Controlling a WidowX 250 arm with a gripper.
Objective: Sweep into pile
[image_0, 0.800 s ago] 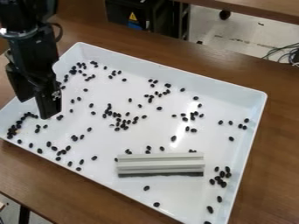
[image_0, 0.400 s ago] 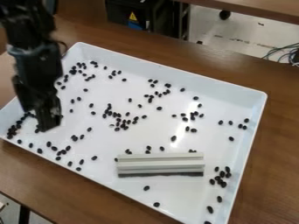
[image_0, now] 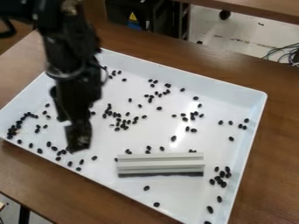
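While I watch from my station, the arm [image_0: 73,57] comes in at the upper left of the camera view and hangs over the left part of the white tray [image_0: 257,107]. Gripper [image_0: 78,139] points down, blurred, above scattered black beans [image_0: 173,138]. Jaws: I cannot tell whether they stand apart or together, nor whether anything is between them.

Pale grey sweeping bar [image_0: 161,162] lies inside the tray, toward the near side, well apart from my gripper and to the right of it in view. Long ridges along it, dark strip on its near edge. One bean sits right at its left end; a few more just beyond its far edge.

Beans spread unevenly. Denser groups noted at the tray's left corner, around the middle, and to the right of the bar. Singles between.

Tray rests on a brown wooden table [image_0: 280,153]. Behind: pale floor [image_0: 225,33], loose cables [image_0: 281,53] at upper right.
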